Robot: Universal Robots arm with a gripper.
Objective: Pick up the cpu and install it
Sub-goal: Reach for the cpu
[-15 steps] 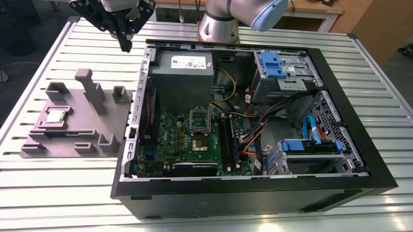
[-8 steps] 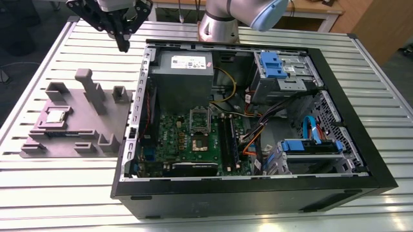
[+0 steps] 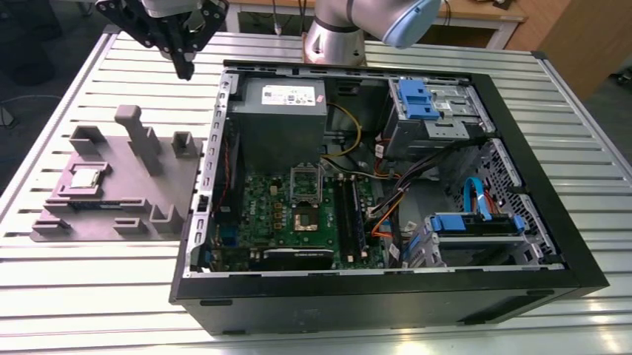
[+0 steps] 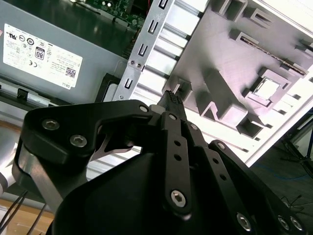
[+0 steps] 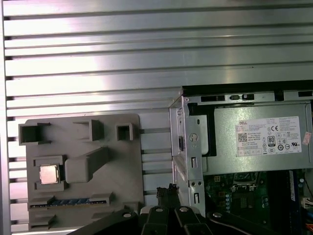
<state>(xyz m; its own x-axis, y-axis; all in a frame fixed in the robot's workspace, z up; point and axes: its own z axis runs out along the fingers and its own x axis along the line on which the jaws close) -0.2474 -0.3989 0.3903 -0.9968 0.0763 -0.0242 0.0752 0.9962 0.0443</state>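
Gripper: your gripper (image 3: 185, 70) hangs above the table, off the case's far corner on the exterior view's left. Its fingertips (image 4: 171, 99) are pressed together with nothing between them.
Cpu: you find the cpu (image 3: 86, 177) lying flat in a square recess of the tray, silver top up, well apart from the gripper.
Tray: a grey moulded tray (image 3: 123, 186) with upright posts and pockets. It sits on the table just beside the case, on the exterior view's left.
Case: an open black case (image 3: 395, 303) lying on its side, so you look straight into it.
Board: a green board (image 3: 281, 222) on the case floor. Its socket (image 3: 304, 216) is uncovered, with a silver frame (image 3: 306, 180) at its far side.
Supply: a grey box (image 3: 278, 122) with a white label, on the far side of the board.
Table: a slatted metal table (image 3: 99, 296) carrying the tray and the case.
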